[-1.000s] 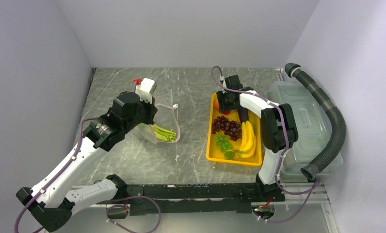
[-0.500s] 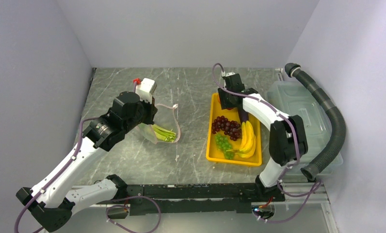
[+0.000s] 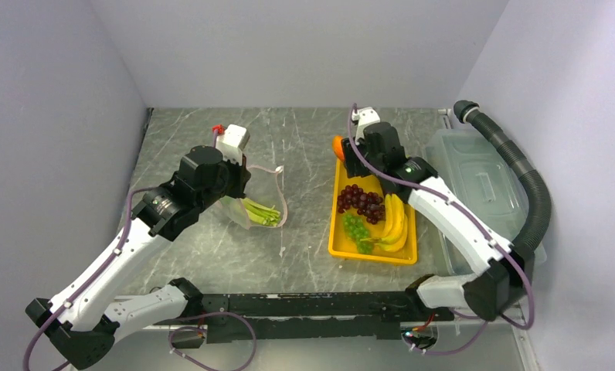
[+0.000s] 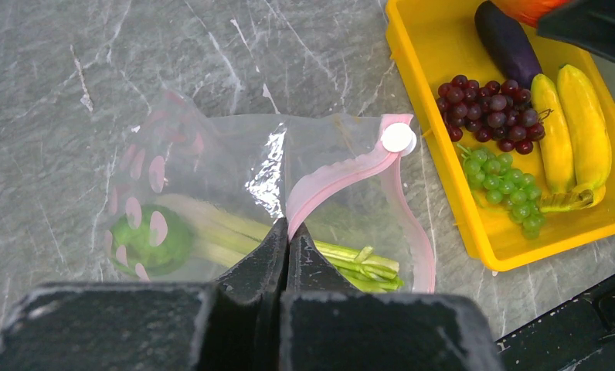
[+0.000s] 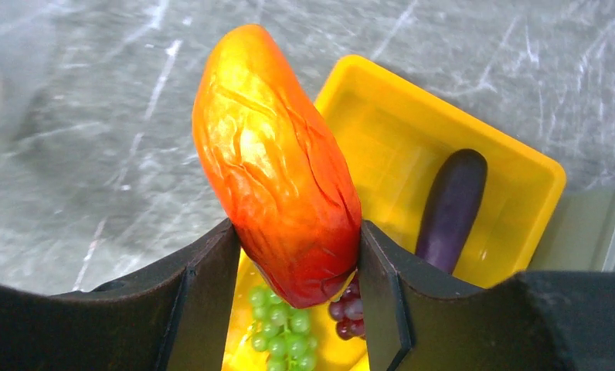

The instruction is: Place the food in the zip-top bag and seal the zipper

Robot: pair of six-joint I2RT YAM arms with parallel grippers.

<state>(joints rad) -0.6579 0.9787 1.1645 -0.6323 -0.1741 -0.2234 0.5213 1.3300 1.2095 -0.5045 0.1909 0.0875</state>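
One yellow tray (image 4: 443,39) is seen to hold one purple grape bunch (image 4: 486,100), one green grape bunch (image 4: 501,185), two bananas (image 4: 571,131) and one dark eggplant (image 4: 505,42). One zip-top bag (image 4: 235,162), found at nine o'clock of the tray, contains one celery stalk (image 4: 351,259) and one round green vegetable. The left gripper (image 4: 287,239) is pinched tight on the bag's zipper (image 4: 343,174), and one orange piece (image 5: 277,162) is clamped between the half-spread fingers of the right gripper (image 5: 289,255), above the tray's eleven o'clock corner.
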